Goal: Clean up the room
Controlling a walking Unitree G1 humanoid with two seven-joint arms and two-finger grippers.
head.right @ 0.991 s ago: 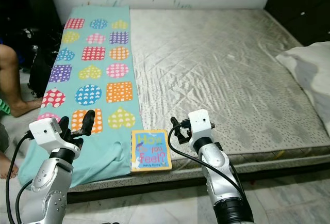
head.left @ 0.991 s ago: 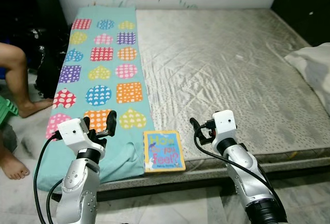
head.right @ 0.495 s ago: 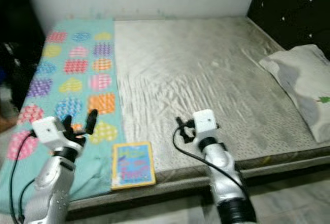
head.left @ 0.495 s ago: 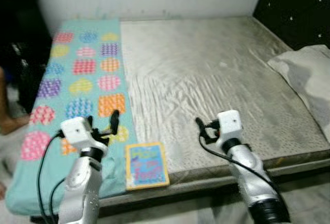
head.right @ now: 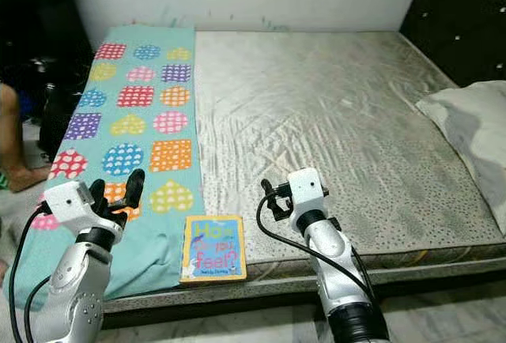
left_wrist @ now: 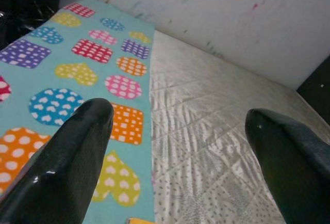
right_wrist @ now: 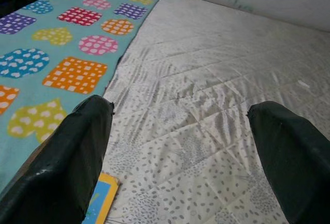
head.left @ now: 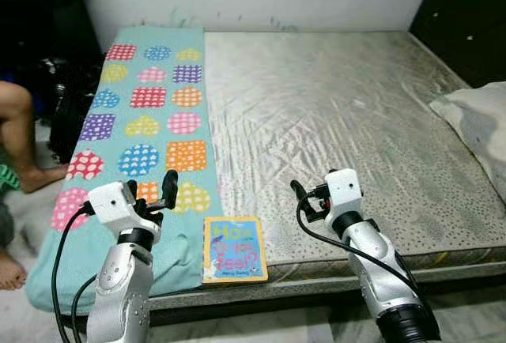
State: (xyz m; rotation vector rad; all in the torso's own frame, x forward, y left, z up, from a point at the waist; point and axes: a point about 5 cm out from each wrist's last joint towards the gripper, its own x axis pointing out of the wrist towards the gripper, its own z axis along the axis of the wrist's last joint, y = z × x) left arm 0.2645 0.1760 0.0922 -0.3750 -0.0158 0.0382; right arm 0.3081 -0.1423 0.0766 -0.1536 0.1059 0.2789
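A children's book (head.left: 233, 260) with a blue and yellow cover lies flat at the near edge of the bed, half on the teal blanket (head.left: 150, 106) with coloured hearts and dots. My left gripper (head.left: 152, 189) hovers open over the blanket's near end, just left of the book. My right gripper (head.left: 304, 197) hangs open over the bare grey mattress (head.left: 340, 114), to the right of the book. Nothing is between either pair of fingers. The right wrist view catches a corner of the book (right_wrist: 100, 201) below the open fingers (right_wrist: 77, 146).
A pale pillow (head.left: 478, 122) lies at the bed's right edge. A person's bare leg (head.left: 20, 130) and foot stand on the floor left of the bed, next to dark bags (head.left: 67, 98). A white wall runs behind the bed, and the floor is tiled.
The whole picture swung to the left with blur, then came back, so the camera moved. Both arms hold the same pose, and the book and blanket lie where they were.
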